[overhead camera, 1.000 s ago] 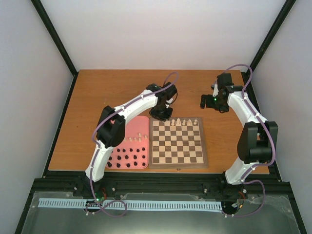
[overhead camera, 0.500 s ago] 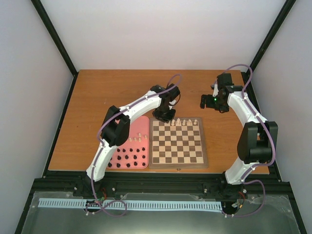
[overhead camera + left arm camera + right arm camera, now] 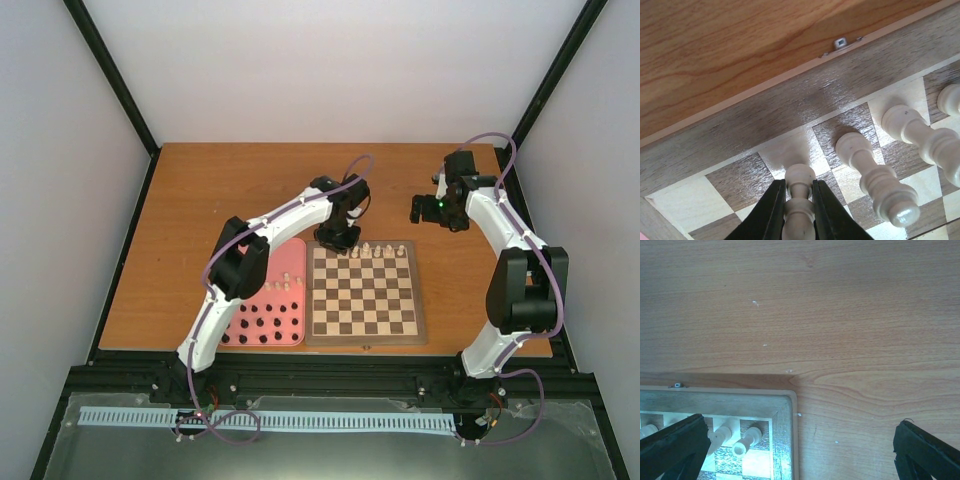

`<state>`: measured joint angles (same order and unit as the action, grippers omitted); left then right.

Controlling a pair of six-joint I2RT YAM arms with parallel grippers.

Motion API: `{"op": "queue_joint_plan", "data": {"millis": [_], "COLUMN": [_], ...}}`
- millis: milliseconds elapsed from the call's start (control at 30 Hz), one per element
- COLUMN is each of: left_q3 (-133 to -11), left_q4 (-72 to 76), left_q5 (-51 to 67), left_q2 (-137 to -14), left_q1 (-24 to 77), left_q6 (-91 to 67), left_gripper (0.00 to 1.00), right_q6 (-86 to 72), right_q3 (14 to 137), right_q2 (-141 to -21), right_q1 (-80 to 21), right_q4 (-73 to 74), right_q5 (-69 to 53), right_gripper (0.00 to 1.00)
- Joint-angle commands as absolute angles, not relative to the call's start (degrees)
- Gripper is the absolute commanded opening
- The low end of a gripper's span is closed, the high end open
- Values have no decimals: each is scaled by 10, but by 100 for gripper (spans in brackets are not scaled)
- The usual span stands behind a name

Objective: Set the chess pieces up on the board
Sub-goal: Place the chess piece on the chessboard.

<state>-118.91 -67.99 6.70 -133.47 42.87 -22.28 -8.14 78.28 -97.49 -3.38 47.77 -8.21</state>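
Edging right since a second ago, left fingers (image 3: 767, 215) stay clamped on an upright cream chess piece (image 3: 799, 200), base just over a light back-row square (image 3: 790, 150) of the board (image 3: 740, 125); right fingers (image 3: 925, 452) gape empty, well apart.

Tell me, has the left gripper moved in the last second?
Yes. The left gripper, clamping a chess piece, has shifted slightly right along the far edge of the board, toward the white pieces standing there.
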Motion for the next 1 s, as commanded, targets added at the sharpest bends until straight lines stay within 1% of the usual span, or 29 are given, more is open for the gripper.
{"op": "queue_joint_plan", "data": {"millis": [0,167,267,967], "left_q3": [-1220,-1235,-1239,-1227], "left_q4": [-686,-688,-689,-703], "left_q5": [68,66,65,48], "left_q2": [-1351,-1362,-1367,-1360], "left_q1": [435,435,435,435], "left_q6": [-226,-227,-226,-217], "left_gripper": [9,10,12,12], "right_q6": [-76,-76,-76,-76], "right_q3": [790,790,789,789], "right_q2": [-980,-982,-982,-983], "right_q1": [-28,-28,-28,-28], "right_q4": [473,473,473,472], "right_q5": [-82,-81,-82,-83], "right_gripper": [100,100,100,100]}}
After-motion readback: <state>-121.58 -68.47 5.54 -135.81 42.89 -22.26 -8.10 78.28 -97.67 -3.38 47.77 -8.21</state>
